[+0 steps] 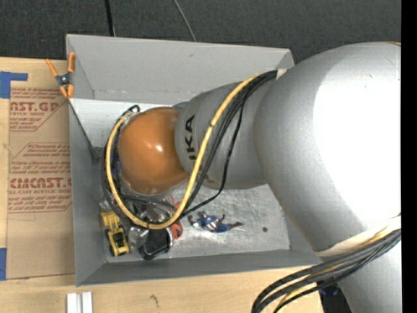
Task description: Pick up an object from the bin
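Observation:
A dark part of my gripper (144, 209) shows low in the bin's front left, just under the arm's orange cover. Right below it lies a black blocky thing (155, 244) on the bin floor. To the left of that, a small yellow toy vehicle (115, 233) with black parts sits against the left wall near the front corner. A small blue and red thing (212, 223) lies flat on the floor to the right of the gripper. The cover hides whether anything is held.
The arm comes in from the right and covers most of the bin's middle and right. Yellow and black cables loop around the orange cover. The front wall and left wall stand close to the gripper.

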